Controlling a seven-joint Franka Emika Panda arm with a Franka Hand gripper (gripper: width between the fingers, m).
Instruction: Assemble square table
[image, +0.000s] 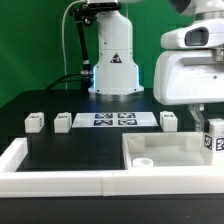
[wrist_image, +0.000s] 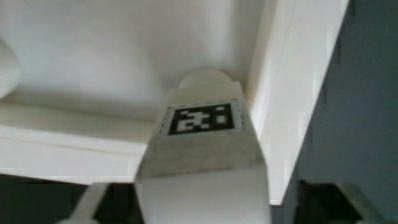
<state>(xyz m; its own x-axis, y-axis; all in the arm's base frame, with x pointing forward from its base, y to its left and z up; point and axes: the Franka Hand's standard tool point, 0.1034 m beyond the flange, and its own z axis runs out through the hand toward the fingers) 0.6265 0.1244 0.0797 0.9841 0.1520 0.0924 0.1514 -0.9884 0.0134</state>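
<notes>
The white square tabletop (image: 160, 152) lies at the front of the exterior view's right, raised rim up. My gripper (image: 206, 122) is closing on one white leg (image: 213, 139), its tag facing the camera, just above the slab's right corner. In the wrist view the leg (wrist_image: 199, 140) reaches from my gripper (wrist_image: 205, 208) over the tabletop's inside (wrist_image: 107, 60), next to its rim (wrist_image: 281, 60). Three loose legs stand on the black table: two on the left (image: 36, 122) (image: 63, 121) and one behind the slab (image: 168, 120).
The marker board (image: 115, 120) lies flat in the middle between the loose legs. A long white border rail (image: 60, 180) runs along the front and left edges. The arm's base (image: 113, 65) stands at the back centre.
</notes>
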